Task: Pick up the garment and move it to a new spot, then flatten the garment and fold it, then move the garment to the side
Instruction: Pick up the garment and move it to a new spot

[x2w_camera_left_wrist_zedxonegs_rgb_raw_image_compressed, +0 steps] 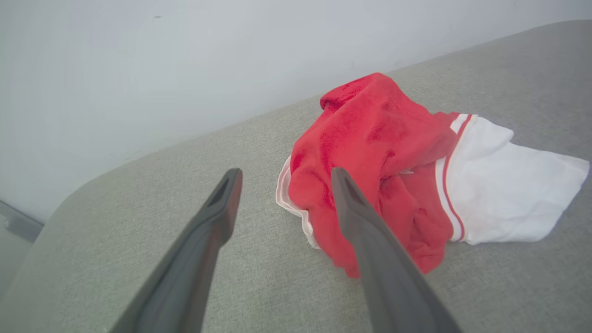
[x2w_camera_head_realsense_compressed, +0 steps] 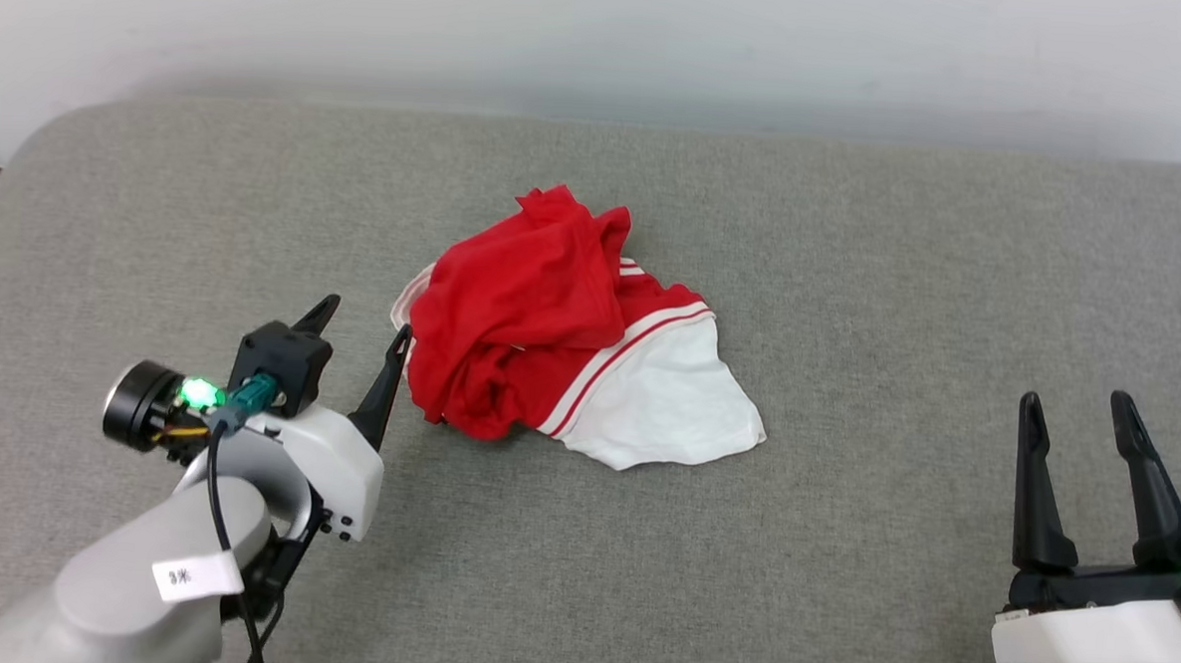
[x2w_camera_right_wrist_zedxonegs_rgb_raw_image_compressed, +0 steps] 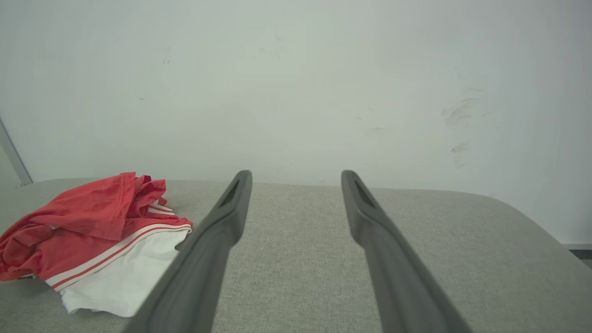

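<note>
Finding one: a red short-sleeved jersey garment (x2w_camera_head_realsense_compressed: 526, 314), with one white sleeve and red-and-white striped trim, lies crumpled in a heap near the middle of the grey fabric-covered worktop (x2w_camera_head_realsense_compressed: 840, 542), well short of the pale wall (x2w_camera_head_realsense_compressed: 604, 33) at the far side. No print is visible on it. We judge it neither flattened nor folded.

Finding two: the left claw (x2w_camera_head_realsense_compressed: 365, 322) stands wide apart at the jaws, with nothing between its two dark fingers. It sits just beside the heap's left edge. Its right finger comes close to the white hem there, but we cannot tell whether it touches.

Finding three: the right claw (x2w_camera_head_realsense_compressed: 1075, 399) is equally wide and holds nothing. It rests at the near right, well apart from the cloth.

Finding four, the governing relation: the garment lies to the right of the left claw and slightly farther away. The heap's long axis runs from its bunched red end at the far left to the spread white sleeve at the near right. The left arm is plainly the nearer. In our judgement, any grasp on the red bulk falls to it, while the sleeve corner faces the right arm.
</note>
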Available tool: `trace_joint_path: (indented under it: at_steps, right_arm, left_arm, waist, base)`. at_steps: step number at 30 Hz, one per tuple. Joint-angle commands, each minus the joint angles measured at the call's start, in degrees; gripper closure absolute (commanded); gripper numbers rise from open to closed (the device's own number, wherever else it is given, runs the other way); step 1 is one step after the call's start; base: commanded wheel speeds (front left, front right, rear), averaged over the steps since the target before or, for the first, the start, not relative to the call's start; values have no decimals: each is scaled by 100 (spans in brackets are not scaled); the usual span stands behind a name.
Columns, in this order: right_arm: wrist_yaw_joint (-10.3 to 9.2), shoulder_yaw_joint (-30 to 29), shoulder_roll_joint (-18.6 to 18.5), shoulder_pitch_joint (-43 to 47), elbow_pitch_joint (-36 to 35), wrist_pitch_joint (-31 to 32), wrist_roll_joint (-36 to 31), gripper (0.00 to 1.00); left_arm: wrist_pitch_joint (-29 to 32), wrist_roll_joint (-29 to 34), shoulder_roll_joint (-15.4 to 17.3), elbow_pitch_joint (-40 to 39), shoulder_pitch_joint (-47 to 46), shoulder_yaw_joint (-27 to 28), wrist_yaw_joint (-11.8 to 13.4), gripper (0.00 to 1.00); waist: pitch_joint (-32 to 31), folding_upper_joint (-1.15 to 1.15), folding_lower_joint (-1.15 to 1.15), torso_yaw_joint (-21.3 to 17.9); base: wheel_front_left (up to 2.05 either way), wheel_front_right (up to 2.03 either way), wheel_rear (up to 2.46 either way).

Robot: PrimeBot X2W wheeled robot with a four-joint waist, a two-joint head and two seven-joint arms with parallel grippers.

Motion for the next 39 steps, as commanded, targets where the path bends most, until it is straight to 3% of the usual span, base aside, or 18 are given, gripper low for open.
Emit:
trace_joint_path:
  at_steps: [1,7,12,17,26,39]
  right_arm:
    - [-4,-7,12,90,8,-14,-1,0]
    - [-4,-41,11,267,15,-14,-2,0]
    - [-4,-43,11,343,35,-14,-1,0]
    - [-4,-27,11,380,56,-14,11,0]
    - [-4,-9,12,453,102,-14,81,0]
    - [-4,40,11,542,311,-14,208,0]
  left_arm:
    - [-41,84,-7,-125,206,139,165,0]
    - [-54,824,-207,-1021,1319,1525,801,0]
    - [-55,1599,-485,-1452,2272,2582,954,0]
    - [-52,2350,-903,-1758,3002,3415,910,0]
    - [-51,3365,-1747,-2096,3981,4490,459,0]
    - [-52,4167,-2524,-1825,4418,5252,-416,0]
  waist:
    - [-118,0,0,59]
    - [-336,0,0,161]
    - [-466,0,0,222]
    - [-561,0,0,250]
    - [-663,0,0,224]
    - [-687,0,0,171]
  base:
    - [0,0,0]
    - [0,0,0]
    - [0,0,0]
    - [0,0,0]
    - [0,0,0]
    - [0,0,0]
